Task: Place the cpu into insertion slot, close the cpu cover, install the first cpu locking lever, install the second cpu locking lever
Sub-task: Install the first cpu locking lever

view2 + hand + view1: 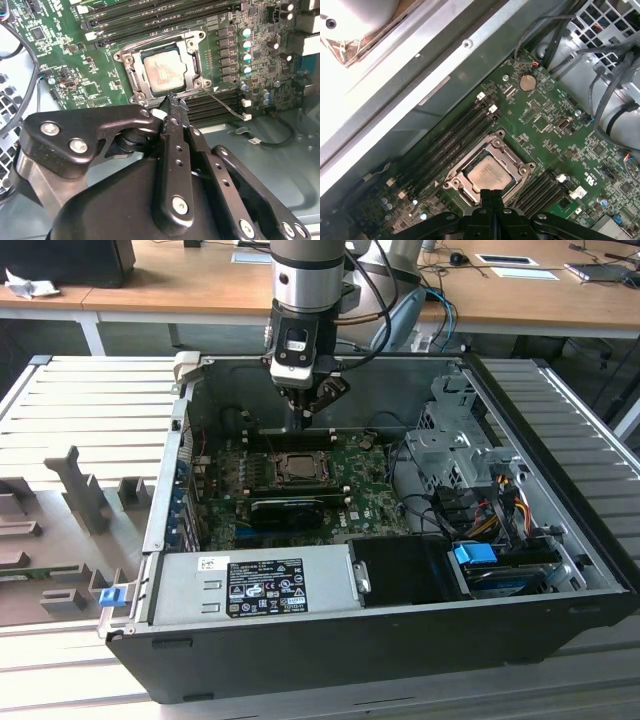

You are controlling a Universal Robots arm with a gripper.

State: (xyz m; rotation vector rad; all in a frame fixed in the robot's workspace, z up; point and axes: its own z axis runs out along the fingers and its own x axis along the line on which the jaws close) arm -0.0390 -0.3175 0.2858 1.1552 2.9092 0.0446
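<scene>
Hanging directly over the motherboard (75, 75), the gripper (173, 98) has its fingers closed together on nothing, while the cpu (165, 70) lies flat just below the fingertips, framed by the lowered cpu cover (194, 59).

The computer case (350, 650) sits mid-frame in the exterior view on the table (90, 380). A desk (180, 280) runs across the top of the frame behind it, and fixture blocks (85, 490) stand on the table at the left edge. Inside the case, the motherboard (370, 495) lies at centre, the power supply (260, 585) along the lower-left wall, and the drive cage (450, 440) at upper right. The cpu (298, 468) lies in the socket mid-board, with the cpu cover (131, 75) around it. The gripper (303, 420) hangs over the socket's far edge, at upper centre.
</scene>
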